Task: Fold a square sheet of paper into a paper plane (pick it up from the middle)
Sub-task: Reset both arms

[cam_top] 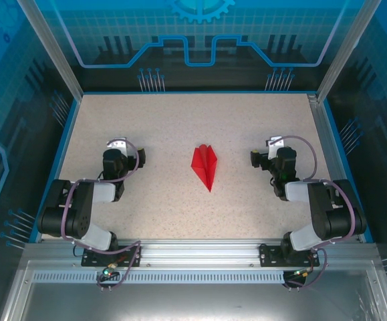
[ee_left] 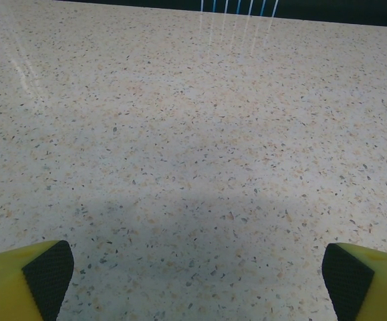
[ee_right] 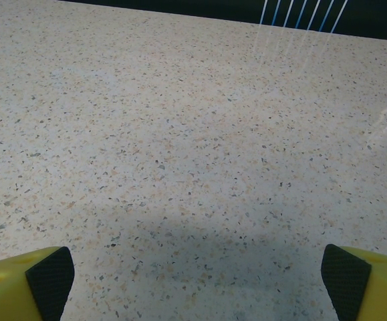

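The red paper plane (cam_top: 205,165) lies flat in the middle of the speckled table (cam_top: 173,214), its narrow tip pointing toward the near edge. It is a pointed dart with a centre ridge. My left gripper (cam_top: 118,148) rests well to its left, folded back near its base. My right gripper (cam_top: 273,148) sits about as far away on the right. In the left wrist view the left gripper (ee_left: 198,281) is open, its yellow fingers (ee_left: 26,281) far apart over bare table. The right gripper (ee_right: 198,281) is likewise open, with nothing between its fingers (ee_right: 363,284).
Blue-lit enclosure walls (cam_top: 200,47) ring the table at the back and sides. A metal rail (cam_top: 200,257) runs along the near edge by the arm bases. Bare tabletop stretches ahead of both grippers.
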Tool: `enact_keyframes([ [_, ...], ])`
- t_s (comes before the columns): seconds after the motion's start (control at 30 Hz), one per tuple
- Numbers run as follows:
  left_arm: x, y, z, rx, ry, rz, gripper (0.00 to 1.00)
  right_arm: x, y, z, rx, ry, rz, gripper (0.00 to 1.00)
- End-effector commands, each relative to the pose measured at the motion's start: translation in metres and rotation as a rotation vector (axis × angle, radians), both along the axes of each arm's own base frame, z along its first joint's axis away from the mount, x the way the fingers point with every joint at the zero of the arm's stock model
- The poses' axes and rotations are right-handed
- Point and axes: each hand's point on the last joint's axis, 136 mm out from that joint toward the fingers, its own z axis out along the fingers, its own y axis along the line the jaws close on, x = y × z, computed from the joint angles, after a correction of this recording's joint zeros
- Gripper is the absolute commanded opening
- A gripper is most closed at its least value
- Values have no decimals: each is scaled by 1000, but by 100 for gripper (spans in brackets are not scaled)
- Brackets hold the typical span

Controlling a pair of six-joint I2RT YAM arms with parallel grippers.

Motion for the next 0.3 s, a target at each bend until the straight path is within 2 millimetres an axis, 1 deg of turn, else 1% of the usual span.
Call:
enact_keyframes([
  [0.0, 5, 1, 10, 0, -40, 14, 99, 6, -1, 11, 2, -46, -10, 99],
  [0.27, 5, 1, 10, 0, -41, 14, 99, 6, -2, 11, 4, -45, -10, 99],
])
